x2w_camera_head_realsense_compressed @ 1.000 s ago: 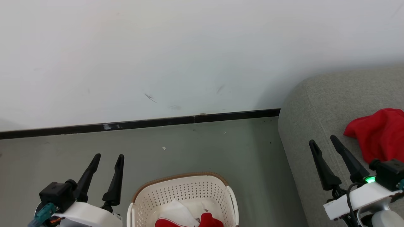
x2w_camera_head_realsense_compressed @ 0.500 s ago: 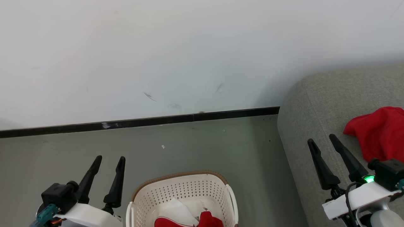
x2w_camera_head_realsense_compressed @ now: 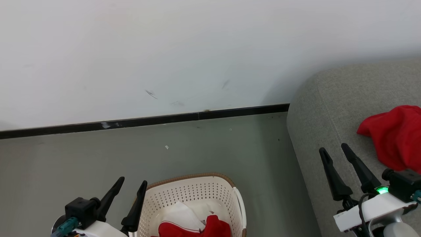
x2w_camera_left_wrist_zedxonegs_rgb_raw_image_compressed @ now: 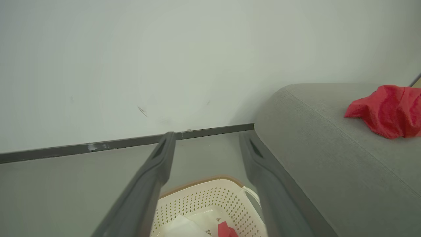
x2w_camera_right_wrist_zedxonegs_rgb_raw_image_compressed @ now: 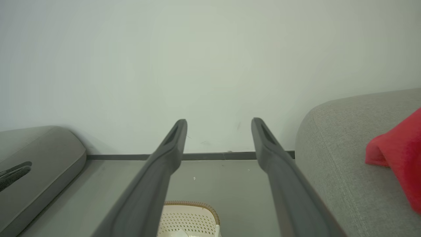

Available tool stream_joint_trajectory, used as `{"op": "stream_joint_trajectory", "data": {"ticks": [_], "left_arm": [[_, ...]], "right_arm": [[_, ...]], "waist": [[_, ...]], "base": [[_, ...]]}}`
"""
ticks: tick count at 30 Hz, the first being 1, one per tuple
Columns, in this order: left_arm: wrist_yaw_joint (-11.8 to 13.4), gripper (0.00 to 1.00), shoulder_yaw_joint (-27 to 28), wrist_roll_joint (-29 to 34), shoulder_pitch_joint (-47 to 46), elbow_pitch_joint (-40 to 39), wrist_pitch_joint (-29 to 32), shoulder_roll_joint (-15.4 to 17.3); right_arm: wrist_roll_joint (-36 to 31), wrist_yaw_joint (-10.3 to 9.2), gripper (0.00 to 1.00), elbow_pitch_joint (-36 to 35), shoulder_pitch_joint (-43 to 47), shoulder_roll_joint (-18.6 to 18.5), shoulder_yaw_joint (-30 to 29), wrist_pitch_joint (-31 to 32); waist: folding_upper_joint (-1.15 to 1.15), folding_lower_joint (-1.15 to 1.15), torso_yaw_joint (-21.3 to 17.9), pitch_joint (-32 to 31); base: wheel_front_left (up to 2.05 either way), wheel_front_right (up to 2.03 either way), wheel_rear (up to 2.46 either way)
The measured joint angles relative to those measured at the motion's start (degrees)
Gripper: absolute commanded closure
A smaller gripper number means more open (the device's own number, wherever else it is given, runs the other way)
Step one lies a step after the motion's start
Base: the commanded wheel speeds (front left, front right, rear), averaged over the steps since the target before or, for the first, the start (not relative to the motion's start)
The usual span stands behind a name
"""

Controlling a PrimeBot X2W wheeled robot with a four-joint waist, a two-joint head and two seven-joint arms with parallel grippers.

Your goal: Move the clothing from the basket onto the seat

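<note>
The cream-white basket point(x2w_camera_head_realsense_compressed: 197, 194) stands on the floor at the bottom centre of the head view, and its far wall point(x2w_camera_left_wrist_zedxonegs_rgb_raw_image_compressed: 204, 200) point(x2w_camera_right_wrist_zedxonegs_rgb_raw_image_compressed: 189, 217) shows in both wrist views. Inside lies the red jersey with white trim point(x2w_camera_head_realsense_compressed: 194, 227) point(x2w_camera_left_wrist_zedxonegs_rgb_raw_image_compressed: 227, 230). The plain red garment point(x2w_camera_head_realsense_compressed: 394, 135) point(x2w_camera_left_wrist_zedxonegs_rgb_raw_image_compressed: 388, 110) point(x2w_camera_right_wrist_zedxonegs_rgb_raw_image_compressed: 401, 154) rests on the grey seat point(x2w_camera_head_realsense_compressed: 329, 108) point(x2w_camera_left_wrist_zedxonegs_rgb_raw_image_compressed: 312, 148) point(x2w_camera_right_wrist_zedxonegs_rgb_raw_image_compressed: 332, 158) at the right. My left gripper point(x2w_camera_head_realsense_compressed: 133, 182) point(x2w_camera_left_wrist_zedxonegs_rgb_raw_image_compressed: 205, 138) is open and empty, just left of the basket's rim. Over the seat's front part, my right gripper point(x2w_camera_head_realsense_compressed: 333, 148) point(x2w_camera_right_wrist_zedxonegs_rgb_raw_image_compressed: 218, 123) is open and empty, left of the red garment.
A white wall with a black baseboard point(x2w_camera_head_realsense_compressed: 148, 120) runs behind the grey floor point(x2w_camera_head_realsense_compressed: 82, 158). In the right wrist view a second grey cushion point(x2w_camera_right_wrist_zedxonegs_rgb_raw_image_compressed: 36, 161) lies at the left, with my left gripper's dark fingers at its edge.
My left gripper moved right and closer to the basket's left rim. The head view tilted slightly, shifting the scene up. The right gripper barely moved.
</note>
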Motion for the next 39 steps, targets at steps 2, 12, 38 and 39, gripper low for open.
{"op": "stream_joint_trajectory", "data": {"ticks": [2, 12, 38, 39], "left_arm": [[-0.43, 0.0, -0.49, 0.01, -0.22, 0.51, 0.47, -0.03], [-2.45, 0.0, -2.72, 0.53, -3.93, 3.34, 2.54, -0.54], [-5.36, 0.0, -7.49, 2.03, -13.44, 16.03, 7.57, -0.85], [-5.38, 0.0, -7.97, 2.55, -13.96, 16.59, 7.73, -0.68]], "right_arm": [[0.02, 0.0, 0.0, -0.13, -0.05, 0.04, 0.02, 0.0], [0.07, 0.0, 0.0, -1.81, -0.59, 0.89, -1.19, 0.0], [-1.36, 0.0, 0.0, -6.19, -8.53, 3.68, -1.57, -0.41], [-1.51, 0.0, 0.0, -6.37, -8.86, 3.79, -1.52, -0.41]], "waist": [[0.0, 0.0, -0.16, 0.44], [0.0, 0.0, -1.29, 3.27], [0.0, 0.0, -5.74, 15.67], [0.0, 0.0, -5.95, 16.28]], "base": [[0.0, 0.0, 0.0], [0.0, 0.0, 0.0], [0.0, 0.0, 0.0], [0.0, 0.0, 0.0]]}}
